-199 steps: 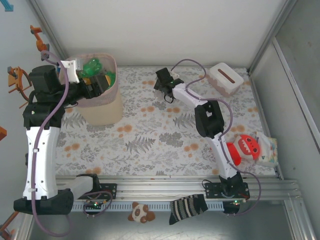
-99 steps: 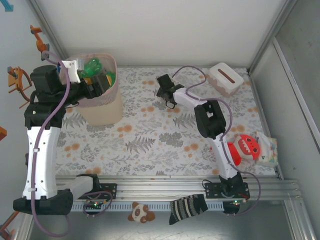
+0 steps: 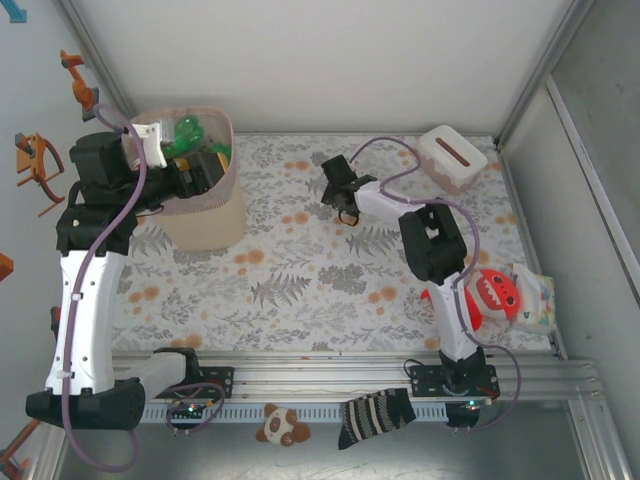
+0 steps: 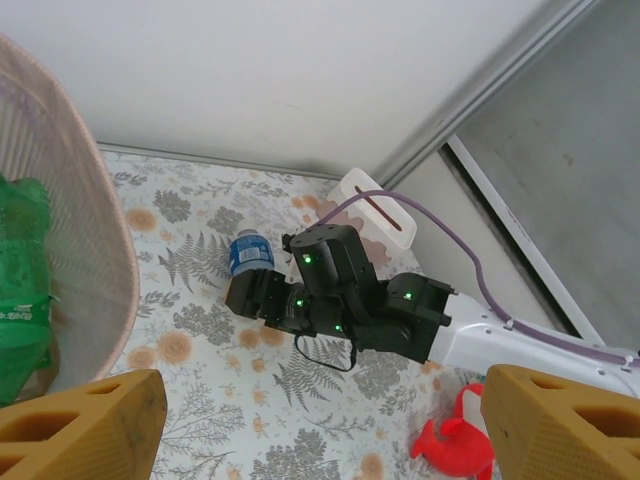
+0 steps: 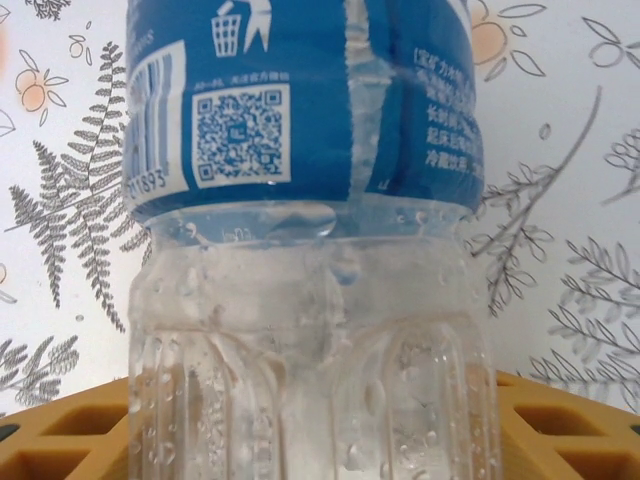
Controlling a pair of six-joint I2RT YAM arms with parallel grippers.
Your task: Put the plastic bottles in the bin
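The clear water bottle (image 5: 300,300) with the blue label rests on the fern-print table cover (image 3: 300,285) toward the far side, well apart from the bin (image 3: 236,150). The right gripper (image 3: 336,178) has its orange pads (image 5: 60,430) against both sides of the ribbed clear section beside the label. Only droplets show inside, so expect a light, thin-walled shell that dents easily, with a slick label. The ribbed section is judged the stiffest hold; squeeze moderately. The left gripper (image 3: 203,163) hangs over the bin, fingers spread wide and empty. Green bottles (image 3: 185,132) lie inside.
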